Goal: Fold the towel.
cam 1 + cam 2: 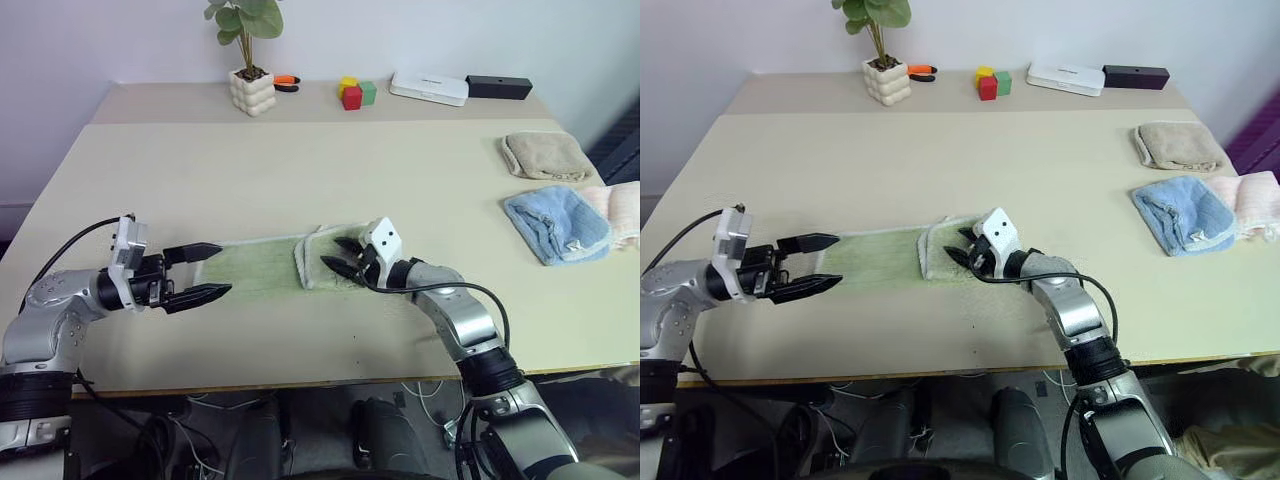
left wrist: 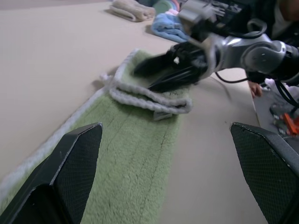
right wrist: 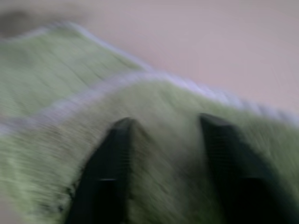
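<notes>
The towel (image 1: pixel 255 265), light green with whitish trim, lies as a long strip near the table's front edge. Its right end is folded back on itself into a thick doubled flap (image 1: pixel 325 270). My right gripper (image 1: pixel 329 252) rests low over that flap, fingers apart, with the terry cloth right under the fingertips (image 3: pixel 117 140); the left wrist view shows it (image 2: pixel 142 79) over the folded end. My left gripper (image 1: pixel 225 268) hovers level at the towel's left end, open wide, with nothing between its fingers (image 2: pixel 74 154).
A beige folded towel (image 1: pixel 545 155), a light blue towel (image 1: pixel 555 222) and a pinkish cloth (image 1: pixel 620 210) lie at the right. Along the back stand a potted plant (image 1: pixel 252 90), coloured blocks (image 1: pixel 355 93), a white box (image 1: pixel 430 87) and a black box (image 1: pixel 498 87).
</notes>
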Available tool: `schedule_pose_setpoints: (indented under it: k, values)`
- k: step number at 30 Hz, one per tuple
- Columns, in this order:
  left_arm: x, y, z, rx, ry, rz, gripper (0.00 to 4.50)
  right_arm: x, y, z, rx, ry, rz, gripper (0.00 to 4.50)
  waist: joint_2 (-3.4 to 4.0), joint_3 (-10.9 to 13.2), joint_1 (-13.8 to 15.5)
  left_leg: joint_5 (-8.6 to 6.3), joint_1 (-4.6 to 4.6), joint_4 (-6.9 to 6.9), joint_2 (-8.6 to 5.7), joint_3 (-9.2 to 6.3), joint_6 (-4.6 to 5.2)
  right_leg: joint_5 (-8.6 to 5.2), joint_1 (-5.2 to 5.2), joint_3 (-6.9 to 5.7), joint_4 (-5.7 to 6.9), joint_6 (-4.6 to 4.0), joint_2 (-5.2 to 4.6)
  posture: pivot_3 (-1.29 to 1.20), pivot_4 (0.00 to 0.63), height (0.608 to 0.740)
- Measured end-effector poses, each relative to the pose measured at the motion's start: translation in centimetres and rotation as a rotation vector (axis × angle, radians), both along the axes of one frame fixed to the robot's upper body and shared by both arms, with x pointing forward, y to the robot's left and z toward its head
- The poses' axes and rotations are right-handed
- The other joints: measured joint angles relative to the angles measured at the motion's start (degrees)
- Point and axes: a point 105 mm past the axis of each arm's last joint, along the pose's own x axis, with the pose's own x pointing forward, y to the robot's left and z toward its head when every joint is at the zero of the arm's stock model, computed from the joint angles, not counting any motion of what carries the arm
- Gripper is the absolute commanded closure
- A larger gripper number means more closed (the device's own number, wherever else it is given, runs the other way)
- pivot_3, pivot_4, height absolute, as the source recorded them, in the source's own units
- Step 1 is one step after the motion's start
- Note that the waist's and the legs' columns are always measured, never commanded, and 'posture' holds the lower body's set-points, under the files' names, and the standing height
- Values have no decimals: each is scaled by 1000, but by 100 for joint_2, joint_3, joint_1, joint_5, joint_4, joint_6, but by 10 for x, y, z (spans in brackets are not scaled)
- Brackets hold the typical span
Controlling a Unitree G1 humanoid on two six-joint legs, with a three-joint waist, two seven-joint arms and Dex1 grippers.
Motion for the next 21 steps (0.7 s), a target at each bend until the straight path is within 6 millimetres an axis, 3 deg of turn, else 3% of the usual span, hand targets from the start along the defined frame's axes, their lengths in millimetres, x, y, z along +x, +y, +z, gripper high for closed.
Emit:
schedule_pose_setpoints:
  k: [1, 8, 11, 14, 19, 21]
  values:
    - [-1, 1, 0, -1, 3, 14, 0, 1, 0, 8, 14, -9, 5, 47, 0, 0, 0, 0, 0, 0, 0, -1, 0, 0, -1, 0, 0, 0, 0, 0, 150, 735]
    - [-22, -3, -12, -66, 203, 115, 0, -1, -7, 46, 3, -63, 73, 47, 0, 2, 20, -1, -2, -1, 0, -17, 1, 0, 0, 1, -3, 0, -8, 0, 150, 735]
    - [-39, -5, -8, -178, 358, 166, 0, -18, -24, 59, -82, -94, 179, 47, 2, 6, 30, -2, -2, -1, -2, -21, 3, -1, -1, 1, -3, -1, -14, 0, 150, 735]
    - [-43, 1, -3, -324, 495, 265, 0, -32, -40, 75, -131, -163, 255, 47, 1, 5, 26, -2, 11, -1, -2, -29, 3, -3, 11, -1, -3, -4, -14, 0, 150, 735]
    - [-68, 2, -41, -470, 730, 422, 0, -42, -56, 72, -156, -138, 302, 47, -1, 5, -1, -5, 13, -2, -5, -23, 6, -9, 11, 0, -5, -14, -17, 0, 150, 735]
    - [-72, 1, -46, -492, 766, 451, 0, -42, -55, 73, -153, -143, 303, 47, -1, 4, 31, -3, 13, 2, -5, -29, 2, -11, 11, -3, -3, -20, -15, 0, 150, 735]
